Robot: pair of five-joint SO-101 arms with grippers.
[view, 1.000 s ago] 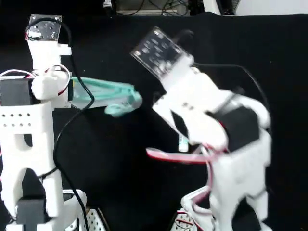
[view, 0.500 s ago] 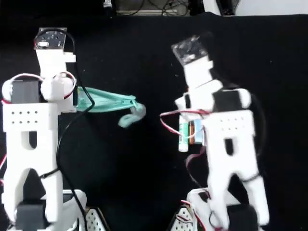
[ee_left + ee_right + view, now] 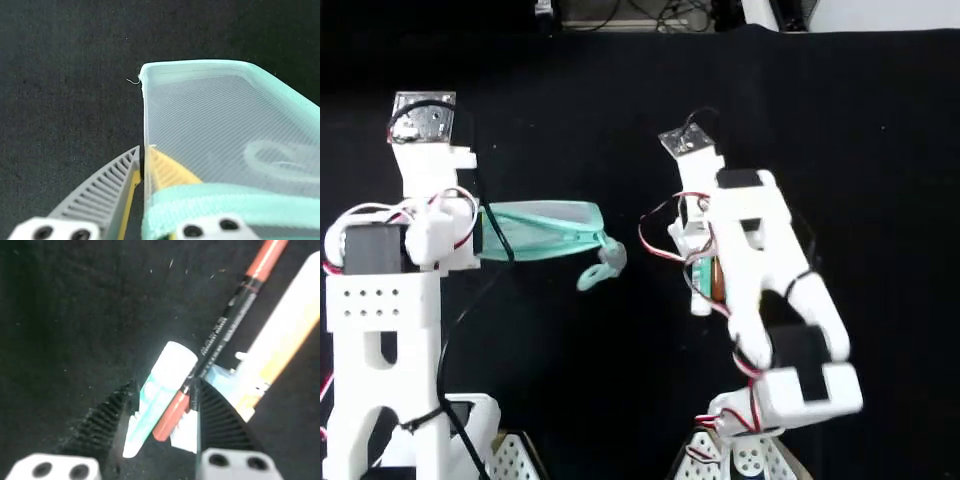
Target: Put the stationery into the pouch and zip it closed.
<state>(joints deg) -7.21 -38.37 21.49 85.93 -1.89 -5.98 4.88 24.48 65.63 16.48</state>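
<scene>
Right wrist view: a close from here could have pinched two items and dropped one, because your right gripper (image 3: 165,390), open and empty, had its jaws straddling both the white tube (image 3: 159,395) and the end of the red pen (image 3: 225,325), the orange marker (image 3: 280,337) just beside. Your left gripper (image 3: 145,152) was clamped on the pouch (image 3: 210,125), well apart from the stationery (image 3: 700,288)

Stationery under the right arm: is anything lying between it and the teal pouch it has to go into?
Nothing visible does. Between the bundle of pens and white tubes and the translucent teal pouch lies bare black tablecloth; the pouch's own pale loop strap trails toward the bundle.
</scene>
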